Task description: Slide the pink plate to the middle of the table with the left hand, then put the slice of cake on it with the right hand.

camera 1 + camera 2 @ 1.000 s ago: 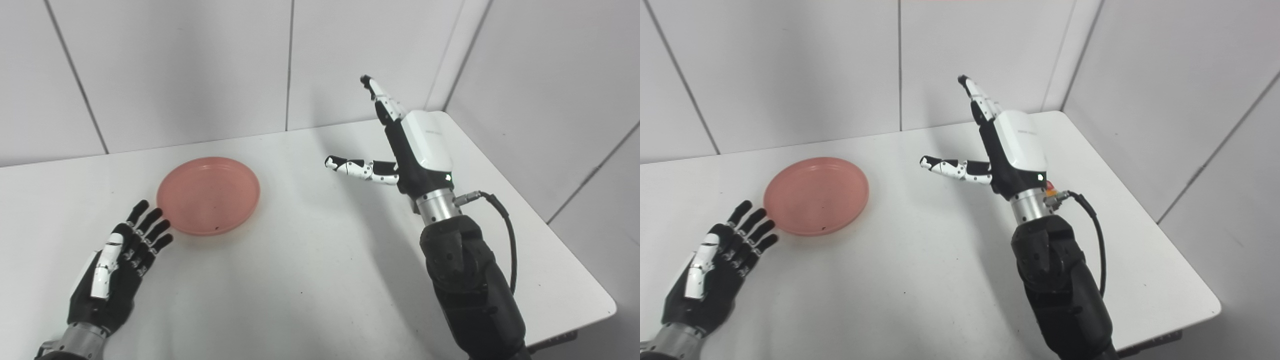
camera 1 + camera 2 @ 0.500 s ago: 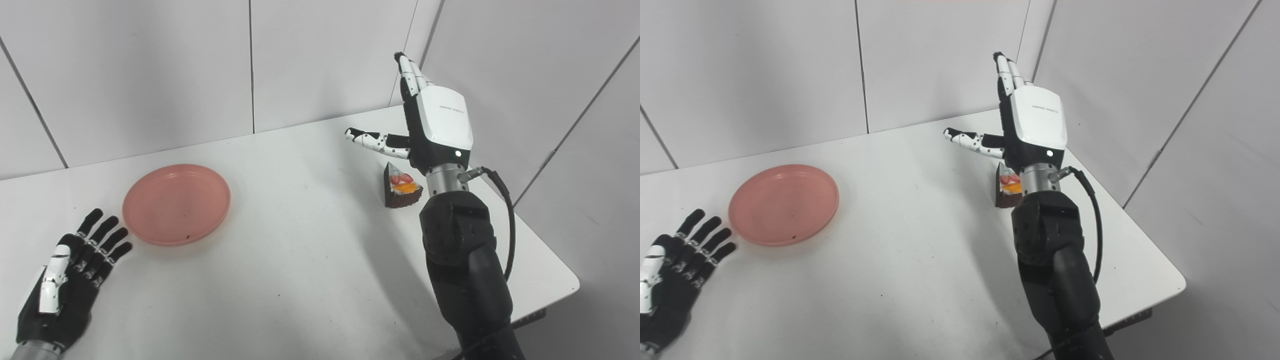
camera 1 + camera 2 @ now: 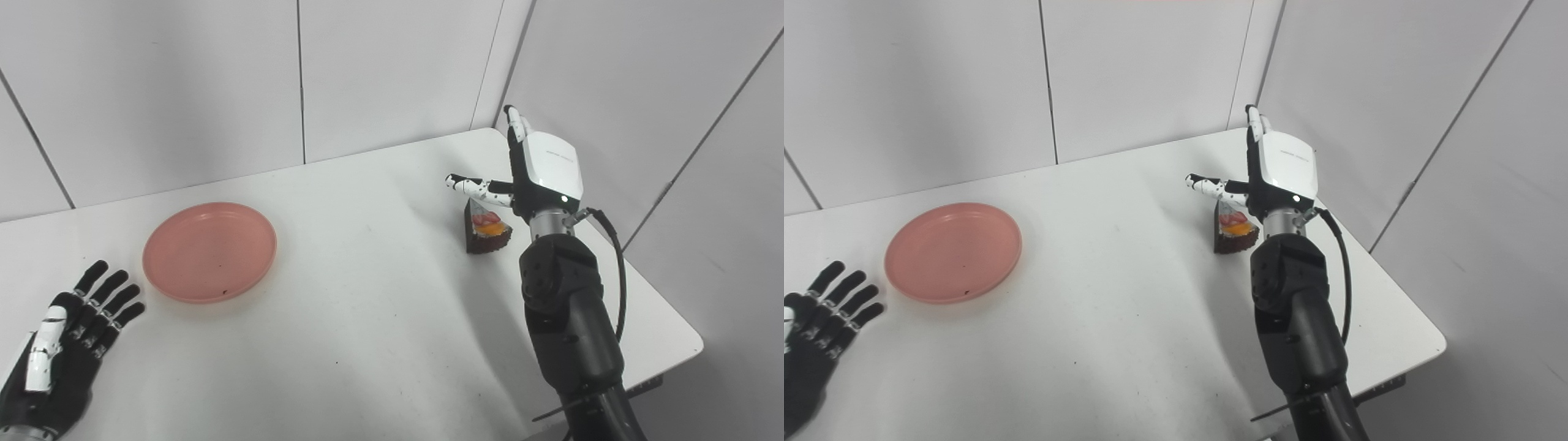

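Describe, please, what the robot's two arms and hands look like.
The right hand has a glossy white back plate with faint lettering, black-and-white fingers, a silver wrist, a bulky black forearm and a looping black cable. The left hand is mostly black with one white-segmented digit.

Two head cameras side by side, looking down, sharing table (image 3: 380,318)

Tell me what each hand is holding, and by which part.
Nothing is held. The right hand is open above the cake slice, fingers spread. The left hand lies open beside the pink plate, apart from it.
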You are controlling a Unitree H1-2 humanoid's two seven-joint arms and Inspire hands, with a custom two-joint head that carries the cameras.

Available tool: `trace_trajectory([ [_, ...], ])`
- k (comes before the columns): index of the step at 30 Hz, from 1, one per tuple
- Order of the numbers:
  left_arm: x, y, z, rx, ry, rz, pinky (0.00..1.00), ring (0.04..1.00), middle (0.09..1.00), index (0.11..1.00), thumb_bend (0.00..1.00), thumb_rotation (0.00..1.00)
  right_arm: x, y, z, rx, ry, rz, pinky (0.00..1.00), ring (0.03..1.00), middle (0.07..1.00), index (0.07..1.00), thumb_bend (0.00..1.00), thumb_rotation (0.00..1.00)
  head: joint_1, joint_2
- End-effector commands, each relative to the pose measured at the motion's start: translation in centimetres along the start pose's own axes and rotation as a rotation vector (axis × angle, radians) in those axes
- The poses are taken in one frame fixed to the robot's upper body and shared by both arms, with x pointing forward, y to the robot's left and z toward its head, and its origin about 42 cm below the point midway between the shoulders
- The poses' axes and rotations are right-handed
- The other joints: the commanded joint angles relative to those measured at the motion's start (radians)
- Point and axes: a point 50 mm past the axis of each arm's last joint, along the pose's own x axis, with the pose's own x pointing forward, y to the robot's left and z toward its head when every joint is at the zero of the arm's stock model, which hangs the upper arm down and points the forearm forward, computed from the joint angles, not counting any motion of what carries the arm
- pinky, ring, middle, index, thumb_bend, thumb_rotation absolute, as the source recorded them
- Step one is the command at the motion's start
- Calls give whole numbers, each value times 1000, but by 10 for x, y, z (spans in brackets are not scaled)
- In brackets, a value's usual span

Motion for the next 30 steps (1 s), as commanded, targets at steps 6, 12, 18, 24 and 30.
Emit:
trace_trajectory([
  [6,-31,17,-43,-56,196,85,854,886,913,916,472,892,20,-4,-3,-8,26,9,756,896,931,974,988,765,7,11],
  [12,-31,17,-41,-52,193,80,854,887,912,912,472,889,31,2,-5,-38,67,66,801,919,958,997,1000,792,1,19],
  [18,-32,17,-39,-43,190,79,850,884,911,911,470,892,40,7,-8,-46,89,103,865,955,982,1000,1000,781,-1,27],
  [24,-32,17,-38,-41,186,82,851,880,910,910,466,898,46,13,-14,-52,121,145,884,966,993,1000,1000,772,-2,33],
  [30,-31,17,-37,-39,182,78,853,882,912,912,468,900,49,16,-19,-114,149,181,921,983,1000,1000,1000,785,-1,40],
])
